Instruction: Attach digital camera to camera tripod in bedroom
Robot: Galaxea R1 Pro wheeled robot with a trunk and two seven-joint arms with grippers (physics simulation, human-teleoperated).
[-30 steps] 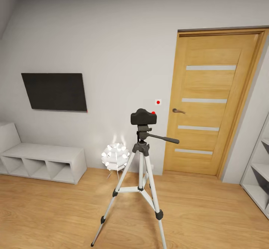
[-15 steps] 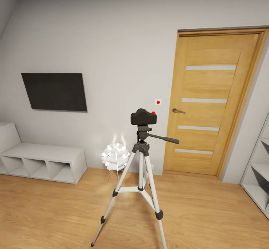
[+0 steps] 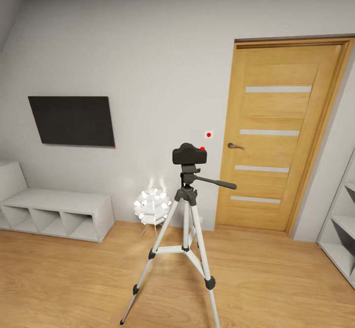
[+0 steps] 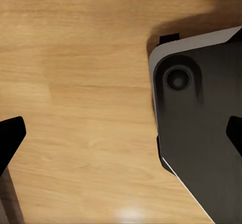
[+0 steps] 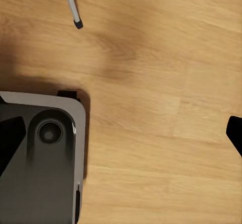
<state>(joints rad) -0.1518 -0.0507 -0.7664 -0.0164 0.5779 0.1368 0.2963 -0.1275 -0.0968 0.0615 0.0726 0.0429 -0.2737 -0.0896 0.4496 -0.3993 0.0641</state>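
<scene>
The digital camera sits atop the camera tripod, door at three o'clock; likely rigid, light, top-heavy; grasp its body sides; both claws spread, empty.

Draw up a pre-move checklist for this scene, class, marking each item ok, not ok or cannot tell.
1. Digital camera sits on the camera tripod head: ok.
2. Mount locked: cannot tell.
3. Tripod upright, legs spread on the wood floor: ok.
4. Left gripper open, holding nothing: ok.
5. Right gripper open, holding nothing: ok.
6. Door behind the tripod shut: ok.
</scene>
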